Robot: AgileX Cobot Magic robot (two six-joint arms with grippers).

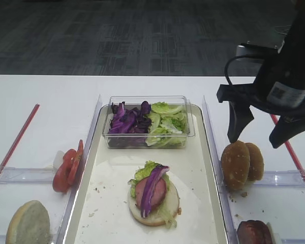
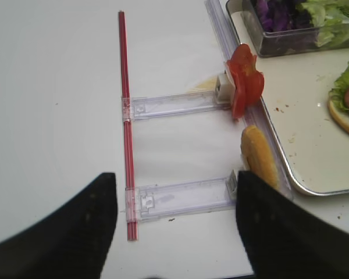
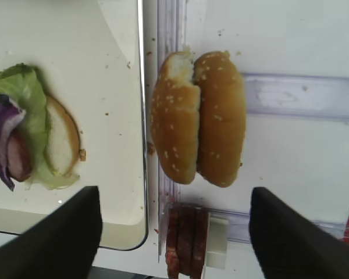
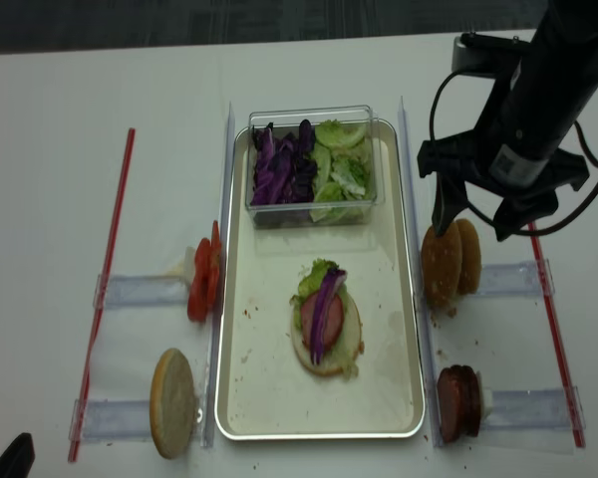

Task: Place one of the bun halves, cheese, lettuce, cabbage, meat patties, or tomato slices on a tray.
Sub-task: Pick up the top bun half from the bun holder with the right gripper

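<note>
1. Starting at the far left, a pale bun half (image 4: 173, 401) stands on edge in a clear holder, with the tomato slices (image 4: 201, 285) upright in the next holder up, both just outside the tray's left rim. The left gripper (image 2: 173, 232) hangs above this side, jaws wide and empty.
2. On the tray (image 4: 269, 393) — the goal — a clear box at the far end holds cabbage (image 4: 275, 164) and lettuce (image 4: 341, 169). Nearer, a bun bottom (image 4: 326, 339) already carries lettuce, a patty and a purple strip.
3. Just right of the tray, two seeded bun tops (image 3: 198, 116) stand on edge, touching each other, in a holder. More patties (image 4: 458, 403) stand in the holder below.
4. The right gripper (image 1: 259, 133) hovers directly over the bun tops, jaws wide and holding nothing, one finger on each side.
5. By my reading, the step in hand is the approach to a bun top — the grasp is not yet made. Next move calls for a straight descent, closing on only one bun without dragging its neighbour.
</note>
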